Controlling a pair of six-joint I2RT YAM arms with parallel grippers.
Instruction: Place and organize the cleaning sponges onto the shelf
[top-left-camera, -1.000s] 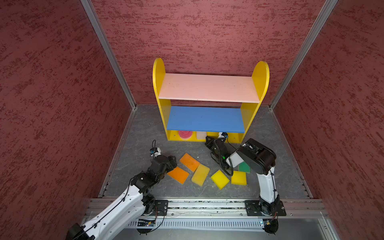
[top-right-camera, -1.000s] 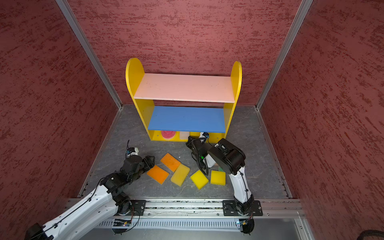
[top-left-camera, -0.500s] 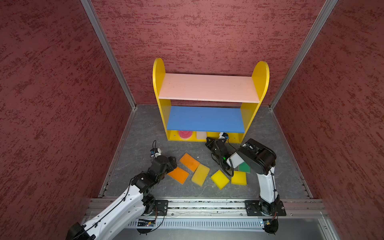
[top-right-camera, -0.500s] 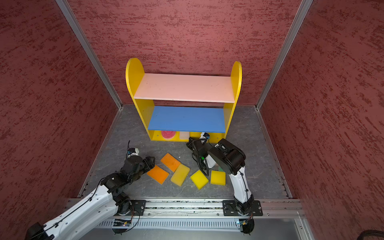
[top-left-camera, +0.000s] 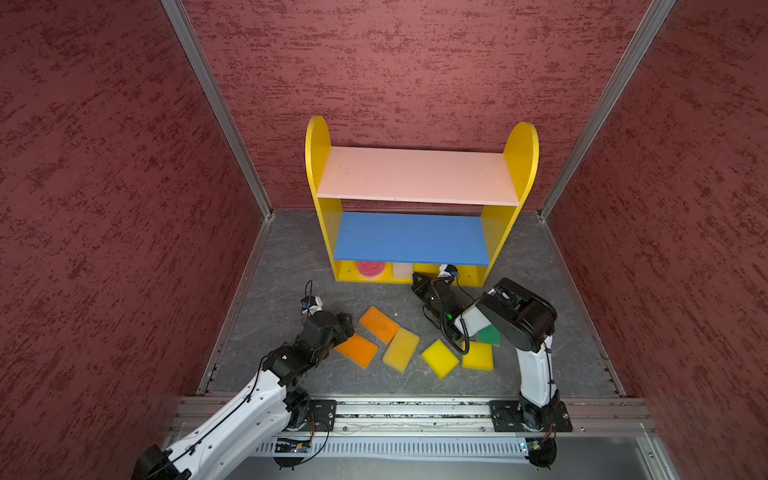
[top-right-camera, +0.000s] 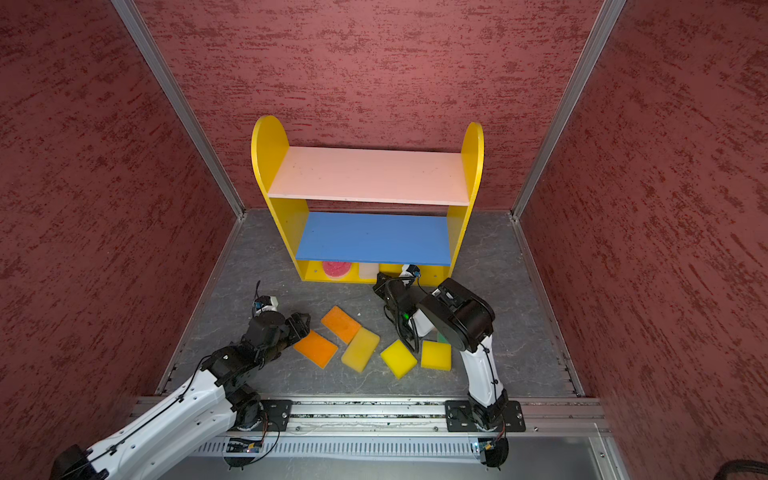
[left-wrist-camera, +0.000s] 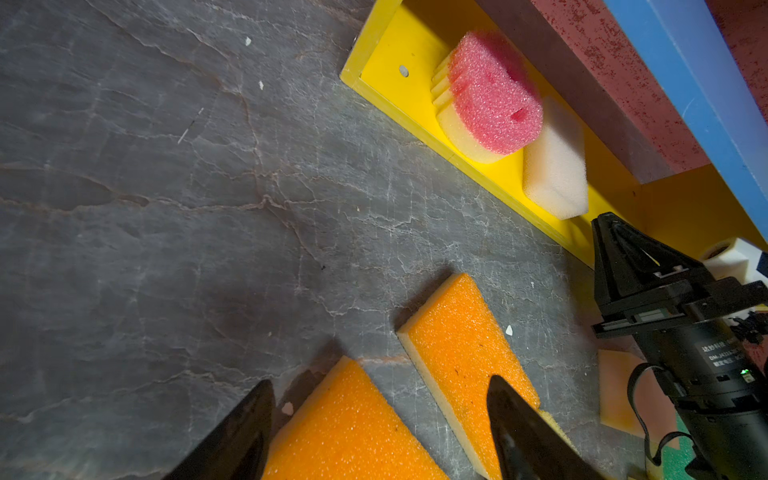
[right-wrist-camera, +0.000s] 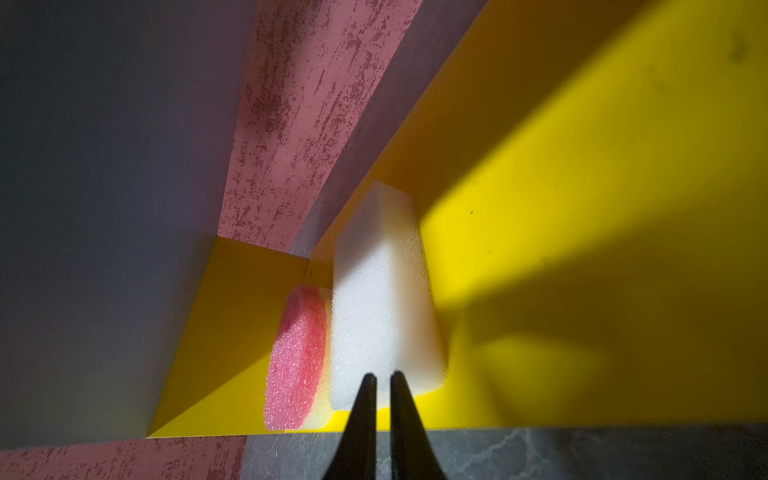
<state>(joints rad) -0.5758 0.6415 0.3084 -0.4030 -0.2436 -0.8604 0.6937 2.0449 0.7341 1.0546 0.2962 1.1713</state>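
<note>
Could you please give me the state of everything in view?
shelf: upright, upper two boards bare
round pink sponge: on shelf base, lying flat
off-white sponge: on base, against the pink one
orange sponges: on table
yellow sponges: on table
green-topped sponge: on table, partly behind right arm
peach sponge: on table beside right arm
left gripper: jaws open, empty, over orange sponge
right gripper: jaws nearly shut, empty, at off-white sponge

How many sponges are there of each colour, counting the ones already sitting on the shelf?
Yellow sponges: 3
Orange sponges: 2
Pink round sponge: 1
Off-white sponge: 1
Green-topped sponge, partly hidden: 1
Peach sponge, seen only in the left wrist view: 1
Total: 9
</note>
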